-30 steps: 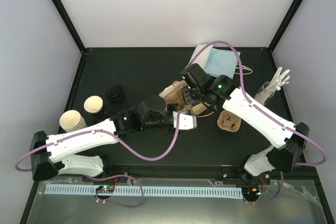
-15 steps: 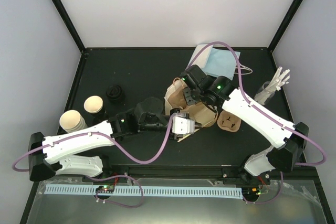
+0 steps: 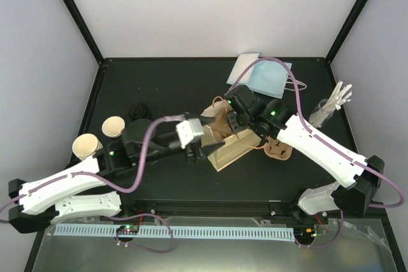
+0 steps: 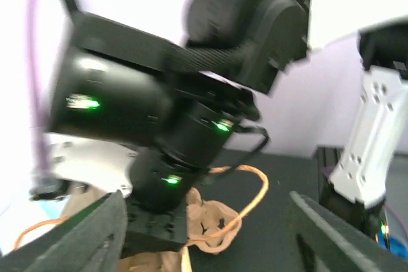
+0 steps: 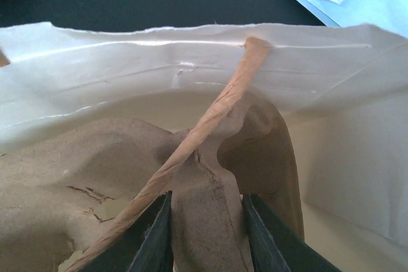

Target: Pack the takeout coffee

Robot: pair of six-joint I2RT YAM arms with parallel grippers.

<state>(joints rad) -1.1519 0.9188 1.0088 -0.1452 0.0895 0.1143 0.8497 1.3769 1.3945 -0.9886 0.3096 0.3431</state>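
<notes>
Right gripper [image 5: 207, 224]: clamped on a brown fold of the pulp cup carrier [image 5: 210, 176], one finger [image 5: 153, 237] on each side, pressed against the pulp. Carrier held in the open mouth of the tan paper bag [image 5: 95, 74], with the bag's pale inner wall behind it. Twisted paper handle [image 5: 210, 116] of the bag slanting across the carrier, from the far rim down toward the near left. Seen from above, bag at the middle of the dark table [image 3: 159, 87], tilted, mouth up under the right wrist, base toward the near edge. Left gripper [image 4: 207, 202]: fingers [image 4: 95, 234] wide apart, nothing between them; just left of the bag, aimed at the right arm's black wrist. Contact with the bag: cannot tell. Second pulp carrier [image 3: 278, 150] flat on the table, just right of the bag. Takeout coffee [image 3: 136, 111]: only the black lid seen from above, left of mid-table, well apart from the bag, partly hidden behind the left arm; cup wall not made out. Near it, toward the left edge, lidless cream cups [image 3: 113, 125], upright, mouths up. At the far right, pale blue and white paper sheets [image 3: 264, 76]; by the right edge, clear cup of white cutlery [image 3: 331, 106].
</notes>
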